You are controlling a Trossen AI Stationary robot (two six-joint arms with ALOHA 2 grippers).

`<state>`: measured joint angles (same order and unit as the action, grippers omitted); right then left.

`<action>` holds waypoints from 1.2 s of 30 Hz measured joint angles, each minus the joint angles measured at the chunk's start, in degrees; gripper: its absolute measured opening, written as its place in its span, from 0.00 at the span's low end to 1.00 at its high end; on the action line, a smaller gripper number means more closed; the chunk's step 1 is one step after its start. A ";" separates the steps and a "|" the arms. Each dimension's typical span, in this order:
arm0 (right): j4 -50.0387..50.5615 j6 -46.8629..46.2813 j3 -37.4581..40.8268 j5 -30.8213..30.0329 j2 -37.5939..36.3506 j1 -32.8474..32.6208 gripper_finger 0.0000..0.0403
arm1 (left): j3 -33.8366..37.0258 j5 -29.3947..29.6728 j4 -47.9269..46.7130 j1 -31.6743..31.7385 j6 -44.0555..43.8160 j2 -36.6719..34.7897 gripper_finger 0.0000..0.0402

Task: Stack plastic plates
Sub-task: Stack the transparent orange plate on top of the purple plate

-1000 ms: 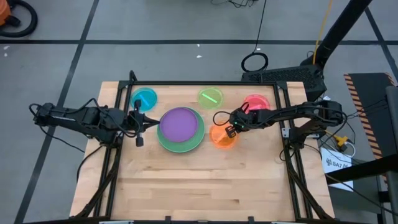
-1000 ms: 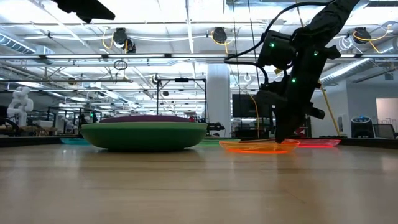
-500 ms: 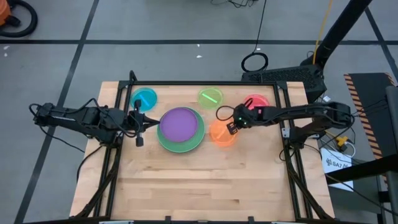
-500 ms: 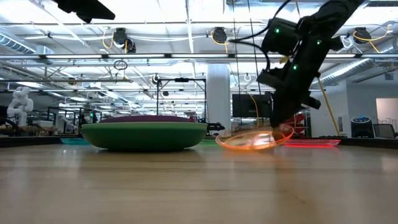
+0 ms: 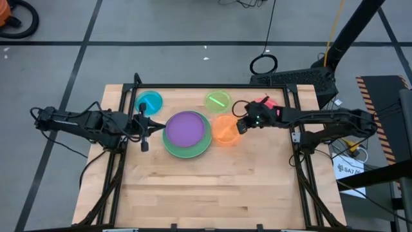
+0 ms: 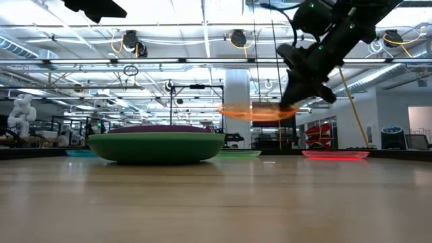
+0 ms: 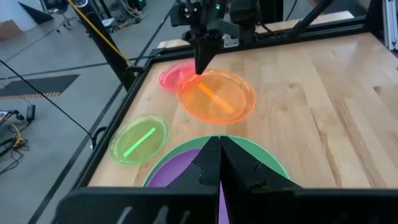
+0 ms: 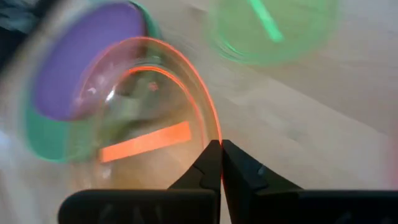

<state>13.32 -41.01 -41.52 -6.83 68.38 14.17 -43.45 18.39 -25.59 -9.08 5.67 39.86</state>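
So the right gripper (image 5: 241, 125) had its fingers pinched tight on the rim of the orange plate (image 5: 224, 130), and the plate was up off the table. From table height you could see the orange plate (image 6: 256, 112) hanging level in the air, well above the wood, with the gripper (image 6: 289, 100) gripping its right edge. From above it sat just right of the big stack, with its left edge near the stack's rim.

That stack was the purple plate (image 5: 187, 127) sitting on a green plate (image 5: 187, 151) in the middle of the table (image 5: 206, 193). From the low camera it looked like a green bowl (image 6: 156, 146) with a thin purple line on top.

The other little plates were still scattered along the far side: the blue plate (image 5: 150, 102) at the back left, the lime plate (image 5: 218, 100) behind the orange one, and the pink plate (image 5: 262, 104) at the back right, mostly hidden under the right arm. The pink plate (image 6: 335, 154) lay flat on the wood.

The left gripper (image 5: 144, 127) was parked just left of the stack, between it and the blue plate, with its fingers together and nothing in them. Its wrist camera showed the two fingers (image 7: 211, 163) touching, with the purple plate just past them.
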 joint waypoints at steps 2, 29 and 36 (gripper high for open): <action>-4.09 -0.04 0.00 1.20 0.51 0.00 0.00 | 0.00 0.00 0.16 0.00 0.04 0.00 0.01; 1.20 13.27 -39.16 7.14 37.88 3.52 0.00 | 0.00 0.02 1.52 -0.04 1.63 0.00 0.01; 1.96 14.48 -41.93 7.11 41.88 3.45 0.01 | 0.00 0.02 1.27 -0.04 1.21 0.00 0.01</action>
<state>15.27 -26.54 -83.44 0.28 110.25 17.62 -43.45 18.41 -24.32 -9.13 6.88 39.86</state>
